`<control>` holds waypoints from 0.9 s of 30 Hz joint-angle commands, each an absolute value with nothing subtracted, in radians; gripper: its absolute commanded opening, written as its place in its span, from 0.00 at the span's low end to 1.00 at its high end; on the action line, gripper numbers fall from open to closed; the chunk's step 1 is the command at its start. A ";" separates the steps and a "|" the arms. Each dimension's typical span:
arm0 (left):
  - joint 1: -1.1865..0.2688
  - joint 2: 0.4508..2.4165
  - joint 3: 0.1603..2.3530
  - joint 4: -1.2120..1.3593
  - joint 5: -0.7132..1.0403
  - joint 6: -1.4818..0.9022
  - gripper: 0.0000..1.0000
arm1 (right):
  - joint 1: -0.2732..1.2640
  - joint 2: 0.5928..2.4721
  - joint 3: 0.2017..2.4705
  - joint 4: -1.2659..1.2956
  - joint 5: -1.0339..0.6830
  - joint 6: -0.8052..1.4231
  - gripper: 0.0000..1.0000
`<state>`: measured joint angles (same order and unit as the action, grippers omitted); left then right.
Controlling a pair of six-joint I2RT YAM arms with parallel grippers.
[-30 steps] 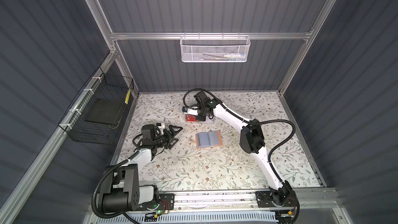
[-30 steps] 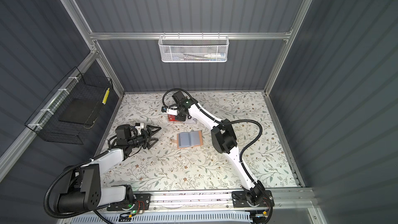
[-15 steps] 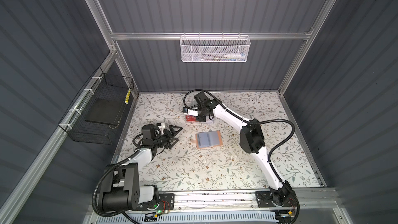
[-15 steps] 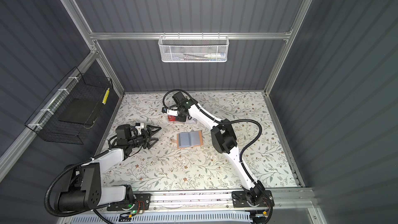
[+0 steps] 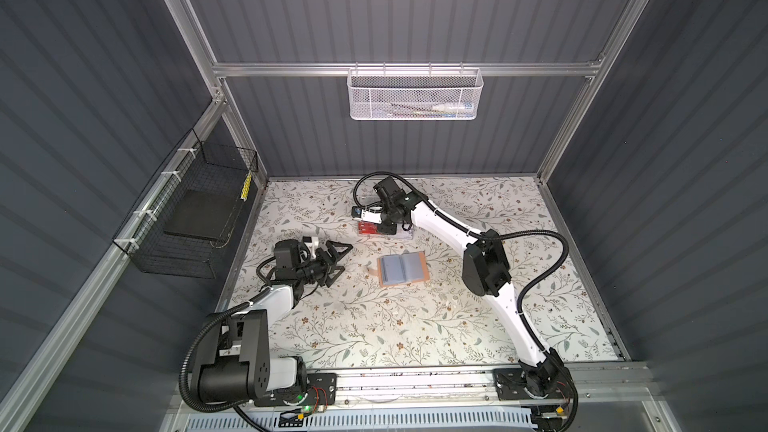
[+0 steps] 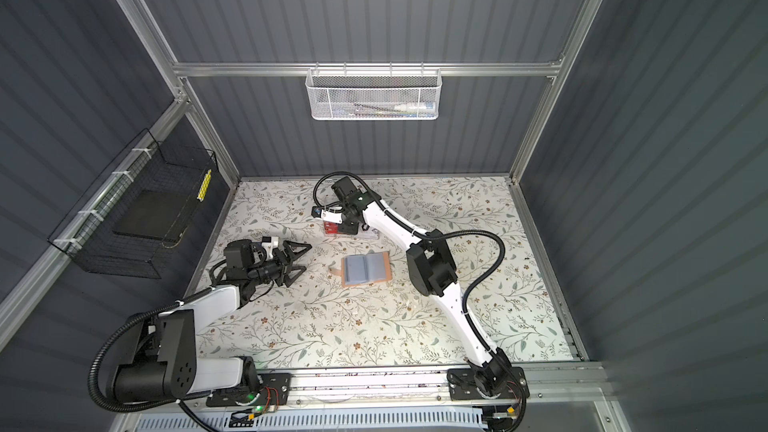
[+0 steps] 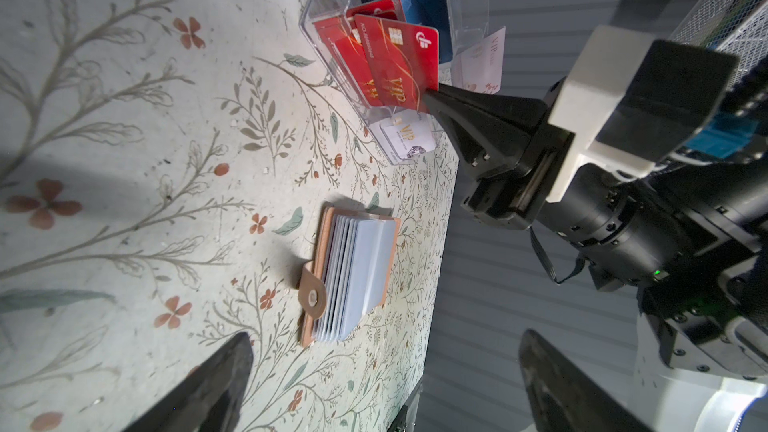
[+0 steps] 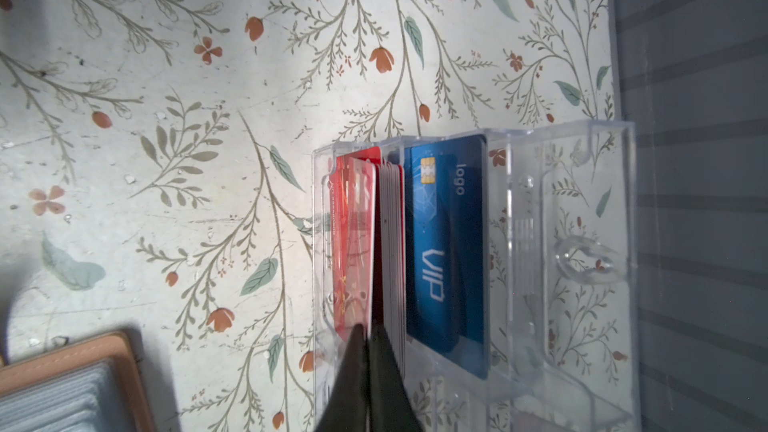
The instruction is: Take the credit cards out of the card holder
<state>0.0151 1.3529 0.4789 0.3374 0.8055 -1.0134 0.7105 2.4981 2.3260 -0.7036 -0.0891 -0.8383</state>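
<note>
Plainly one card holder (image 7: 357,268) lies near one box (image 7: 467,2).

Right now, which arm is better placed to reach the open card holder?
Left. The left pincer is open, empty, facing the card holder; the right pincer is shut on a red card at the clear box.

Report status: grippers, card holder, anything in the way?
Left gripper open, hovering beside the card holder. Right gripper shut on a red card at the clear box. Card holder lying open on the table, nothing on it.
</note>
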 commanded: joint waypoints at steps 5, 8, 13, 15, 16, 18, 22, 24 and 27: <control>0.021 1.356 0.462 0.347 0.825 -0.996 1.00 | 0.712 2.534 2.309 -0.678 -0.065 -0.830 0.08; 0.021 1.356 0.461 0.346 0.824 -0.997 1.00 | 0.712 2.531 2.301 -0.678 -0.063 -0.831 0.08; 0.021 1.361 0.462 0.353 0.824 -1.000 1.00 | 0.712 2.526 2.284 -0.666 -0.055 -0.833 0.10; 0.021 1.361 0.462 0.353 0.825 -1.001 1.00 | 0.712 2.524 2.278 -0.664 -0.056 -0.834 0.11; 0.021 1.361 0.463 0.352 0.825 -1.001 1.00 | 0.712 2.523 2.278 -0.662 -0.055 -0.834 0.12; 0.021 1.361 0.463 0.352 0.824 -1.000 1.00 | 0.713 2.523 2.276 -0.659 -0.056 -0.834 0.14; 0.021 1.364 0.463 0.354 0.826 -1.000 1.00 | 0.715 2.525 2.276 -0.648 -0.057 -0.831 0.18; 0.021 1.365 0.461 0.354 0.828 -1.000 1.00 | 0.718 2.528 2.276 -0.645 -0.056 -0.831 0.18; 0.021 1.363 0.462 0.354 0.826 -1.000 1.00 | 0.719 2.528 2.276 -0.645 -0.054 -0.830 0.18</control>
<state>0.0151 1.3537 0.4747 0.3378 0.8055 -1.0134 0.7116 2.4985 2.2833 -0.6479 -0.0582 -0.8379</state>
